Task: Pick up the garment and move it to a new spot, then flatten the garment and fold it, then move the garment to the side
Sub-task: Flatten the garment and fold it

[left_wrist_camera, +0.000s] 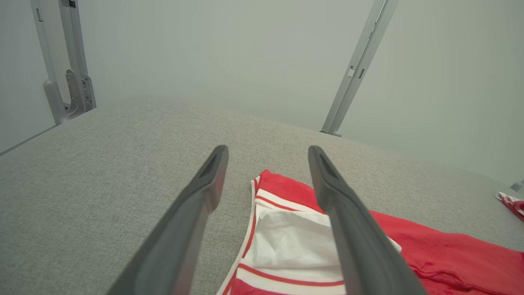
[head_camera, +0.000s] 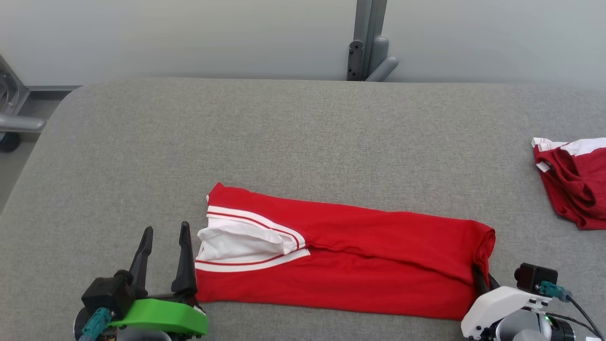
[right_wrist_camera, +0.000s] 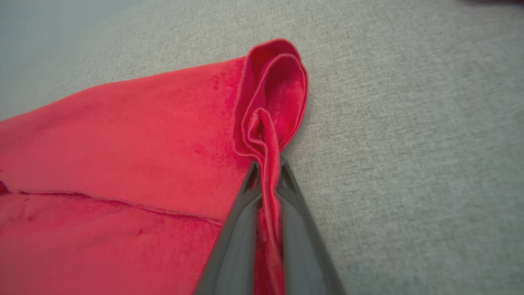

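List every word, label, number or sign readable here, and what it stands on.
No text, label, number or sign can be read in any view.
The folded red garment with white striped trim carries stripes only, no lettering.
The crumpled dark red and white garment, the grey fabric table and the grey metal post show no markings.

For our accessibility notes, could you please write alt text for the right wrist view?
The right gripper is shut on a bunched fold at the edge of the red garment, the cloth pinched between its two dark fingers. The garment spreads to the left over a grey fabric surface.
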Controlling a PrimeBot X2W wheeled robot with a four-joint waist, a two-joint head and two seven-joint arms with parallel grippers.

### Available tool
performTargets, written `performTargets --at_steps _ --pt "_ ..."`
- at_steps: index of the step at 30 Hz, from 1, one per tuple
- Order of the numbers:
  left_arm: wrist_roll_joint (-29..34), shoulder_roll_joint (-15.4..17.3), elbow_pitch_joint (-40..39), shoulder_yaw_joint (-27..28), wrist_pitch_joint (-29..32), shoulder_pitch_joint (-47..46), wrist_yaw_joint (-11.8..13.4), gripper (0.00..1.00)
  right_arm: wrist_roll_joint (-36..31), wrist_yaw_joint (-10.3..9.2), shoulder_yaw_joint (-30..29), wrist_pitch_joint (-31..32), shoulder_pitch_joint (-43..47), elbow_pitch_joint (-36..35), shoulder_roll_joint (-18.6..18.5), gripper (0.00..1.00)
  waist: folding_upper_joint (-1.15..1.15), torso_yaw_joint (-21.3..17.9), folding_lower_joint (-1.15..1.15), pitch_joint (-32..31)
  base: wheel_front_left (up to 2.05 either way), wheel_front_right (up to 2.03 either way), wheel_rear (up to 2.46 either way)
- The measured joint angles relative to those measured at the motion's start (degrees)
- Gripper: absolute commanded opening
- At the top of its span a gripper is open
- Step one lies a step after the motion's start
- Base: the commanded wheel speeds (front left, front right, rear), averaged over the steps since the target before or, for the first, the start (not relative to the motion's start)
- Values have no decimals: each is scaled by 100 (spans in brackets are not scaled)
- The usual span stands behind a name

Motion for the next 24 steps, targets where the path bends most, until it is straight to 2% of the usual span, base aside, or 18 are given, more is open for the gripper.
performTargets --at_steps 4,10,11,14,19,24 --pt "11 -1 16 19 0 50 -20 100 219 0 130 34 -19 -225 -91 0 0 -75 0 -39 0 0 0" --pt "65 -37 30 -20 0 96 -41 100 645 0 287 408 21 -915 -527 0 0 -259 0 -95 0 0 0" --pt "65 -46 30 -23 0 101 -42 100 751 0 254 580 90 -1169 -742 0 0 -335 0 -106 0 0 0" --pt "67 -63 38 -35 0 104 -43 100 856 0 73 835 222 -1514 -1047 0 0 -451 0 -114 0 0 0" --pt "92 -86 55 -44 0 105 -48 100 927 0 -169 1169 398 -1924 -1255 0 0 -597 0 -104 0 0 0" --pt "101 -112 90 -38 0 101 -85 100 1289 -2 -201 1611 600 -2532 -1096 0 0 -736 0 -70 0 0 0"
